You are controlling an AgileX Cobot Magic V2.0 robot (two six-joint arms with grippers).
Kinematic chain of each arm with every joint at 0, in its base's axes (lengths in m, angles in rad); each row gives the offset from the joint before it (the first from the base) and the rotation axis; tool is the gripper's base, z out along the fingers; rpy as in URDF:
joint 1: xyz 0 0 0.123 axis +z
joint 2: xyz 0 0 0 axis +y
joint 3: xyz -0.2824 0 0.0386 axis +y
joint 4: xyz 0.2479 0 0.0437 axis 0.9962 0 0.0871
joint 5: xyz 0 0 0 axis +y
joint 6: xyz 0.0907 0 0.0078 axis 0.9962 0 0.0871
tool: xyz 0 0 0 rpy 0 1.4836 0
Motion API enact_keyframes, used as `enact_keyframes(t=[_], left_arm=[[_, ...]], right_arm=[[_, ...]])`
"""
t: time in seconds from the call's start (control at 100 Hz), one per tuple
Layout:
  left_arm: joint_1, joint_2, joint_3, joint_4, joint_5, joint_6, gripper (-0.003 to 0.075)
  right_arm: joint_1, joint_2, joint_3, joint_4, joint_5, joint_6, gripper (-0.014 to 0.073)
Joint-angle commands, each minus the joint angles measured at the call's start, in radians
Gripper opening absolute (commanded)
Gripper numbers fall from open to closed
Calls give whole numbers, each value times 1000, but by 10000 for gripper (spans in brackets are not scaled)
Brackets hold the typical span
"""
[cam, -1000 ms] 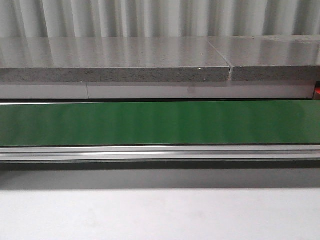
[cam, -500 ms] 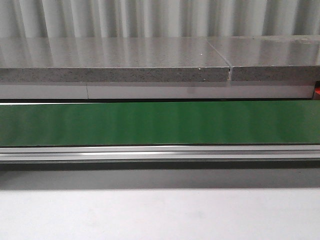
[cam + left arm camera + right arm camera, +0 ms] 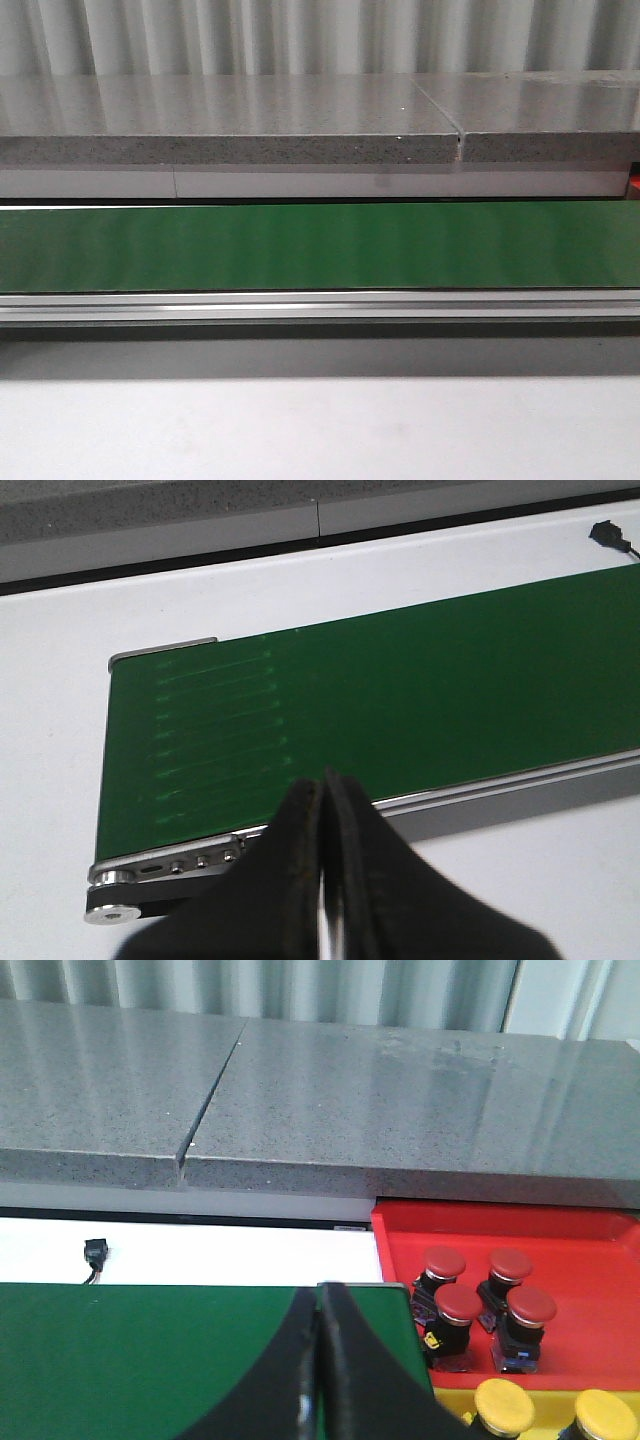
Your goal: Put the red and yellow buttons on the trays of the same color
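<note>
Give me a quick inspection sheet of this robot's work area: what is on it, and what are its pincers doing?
Surface: green conveyor belt with nothing on it, set on a white table.
Job's things: four red buttons standing in the red tray; two yellow buttons partly in view in the yellow tray beside it.
Clutter: nothing seen.
Grippers: left pincer shut and empty over the belt's end; right pincer shut and empty over the belt, near the trays.
Cables: a small black plug with its lead on the table behind the belt.
Surroundings: grey stone slab and a pale corrugated wall behind.

Both claws (left [image 3: 322, 880], right [image 3: 318, 1380]) closed, empty.
</note>
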Motion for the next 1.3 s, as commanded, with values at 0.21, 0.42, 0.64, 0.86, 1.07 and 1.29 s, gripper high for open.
enact_keyframes(t=[0.21,0.42,0.64,0.86,1.07,1.29], left_arm=[[-9,0,-27,-6,-72,3,-20],[-9,0,-27,-6,-72,3,-20],[-9,0,-27,-6,-72,3,-20],[-9,0,-27,-6,-72,3,-20],[-9,4,-27,-6,-74,3,-20],[-9,4,-27,-6,-74,3,-20]], right_arm=[[28,-85,139,-24,-221,-13,-67],[64,-159,232,-34,-293,-13,-67],[62,-261,342,-42,-294,41,-67],[61,-361,413,-91,-248,136,-67],[61,-361,413,-90,-248,136,-67],[61,-361,413,-90,-248,136,-67]])
